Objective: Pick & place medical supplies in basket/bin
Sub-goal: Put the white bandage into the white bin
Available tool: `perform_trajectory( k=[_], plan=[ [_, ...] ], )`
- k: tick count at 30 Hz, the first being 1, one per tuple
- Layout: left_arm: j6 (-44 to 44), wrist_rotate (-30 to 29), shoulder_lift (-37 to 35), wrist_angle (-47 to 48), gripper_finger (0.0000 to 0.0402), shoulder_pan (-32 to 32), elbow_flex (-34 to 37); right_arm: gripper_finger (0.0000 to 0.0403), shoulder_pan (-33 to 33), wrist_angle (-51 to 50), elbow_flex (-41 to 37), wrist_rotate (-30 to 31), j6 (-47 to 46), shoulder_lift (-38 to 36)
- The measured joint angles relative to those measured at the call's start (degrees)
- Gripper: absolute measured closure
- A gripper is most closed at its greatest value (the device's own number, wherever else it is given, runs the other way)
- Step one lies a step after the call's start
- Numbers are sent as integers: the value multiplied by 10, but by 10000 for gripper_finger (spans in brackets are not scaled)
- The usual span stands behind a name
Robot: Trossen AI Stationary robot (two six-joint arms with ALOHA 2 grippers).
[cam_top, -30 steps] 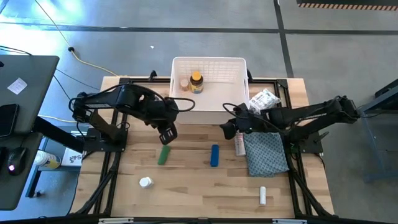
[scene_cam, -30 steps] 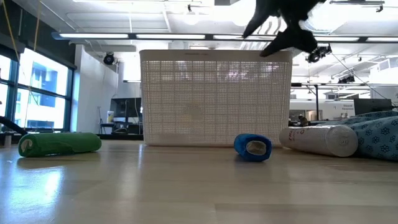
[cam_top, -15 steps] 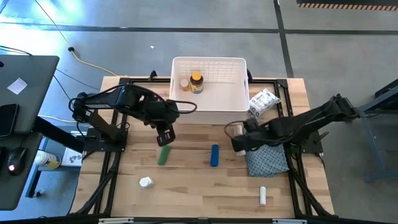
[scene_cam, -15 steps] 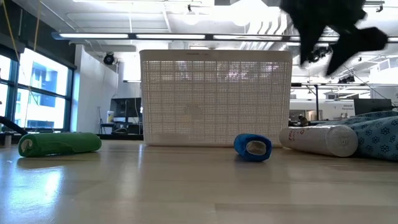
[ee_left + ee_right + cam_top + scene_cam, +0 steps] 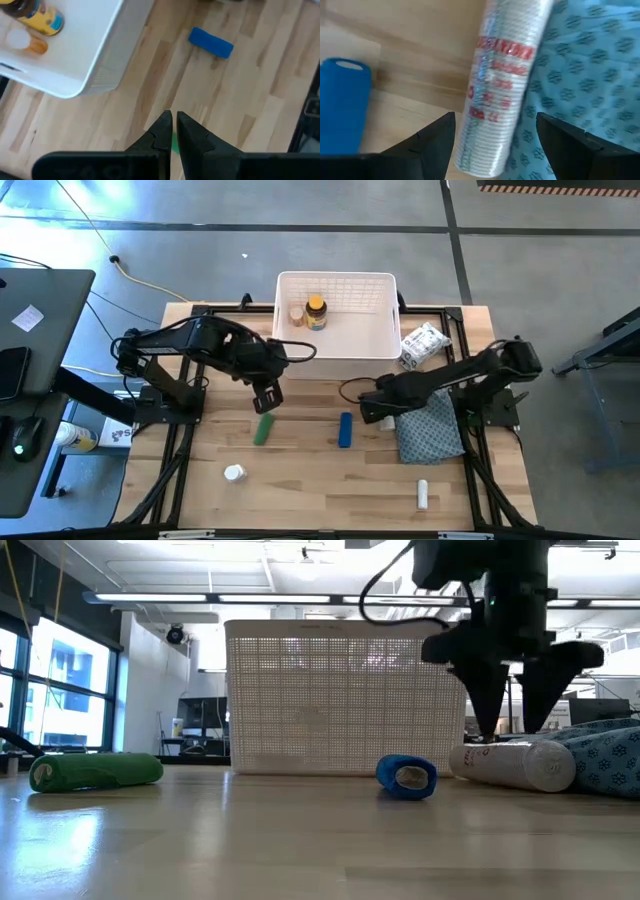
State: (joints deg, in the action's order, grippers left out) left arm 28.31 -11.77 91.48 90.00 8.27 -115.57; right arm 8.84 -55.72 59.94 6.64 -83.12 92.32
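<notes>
We see a pale wooden table [image 5: 300, 480] with visible grain, a white plastic bin [image 5: 338, 330] with lattice walls, a patterned blue-grey cloth [image 5: 430, 430], a white tube [image 5: 505, 80] under glossy film, and matt dark gripper fingers [image 5: 162, 132].

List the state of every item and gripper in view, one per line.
Right gripper: open, astride the white red-printed roll, not closed.
Left gripper: shut, empty, above the green roll.
White lattice plastic bin: upright, holding an amber yellow-capped bottle.
Blue roll: lying on the table.
Blue-grey patterned cloth: flat beside the white roll.
</notes>
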Motion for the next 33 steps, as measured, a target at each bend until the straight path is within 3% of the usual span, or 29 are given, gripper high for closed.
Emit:
perform_trajectory(
  k=[7,15,21,27,33],
  plan=[
    [45,-9,0,0,339,0,0,136,-2,58,-14,10,42,18],
    [117,-9,0,0,339,0,0,137,-6,124,-92,-58,65,8],
    [173,-8,0,0,339,0,0,143,8,147,-111,-30,88,-21],
    [183,4,0,0,339,1,0,183,21,146,-111,-15,100,-39],
    [137,-38,0,0,339,0,0,240,23,153,-111,-6,100,-40]
  ],
)
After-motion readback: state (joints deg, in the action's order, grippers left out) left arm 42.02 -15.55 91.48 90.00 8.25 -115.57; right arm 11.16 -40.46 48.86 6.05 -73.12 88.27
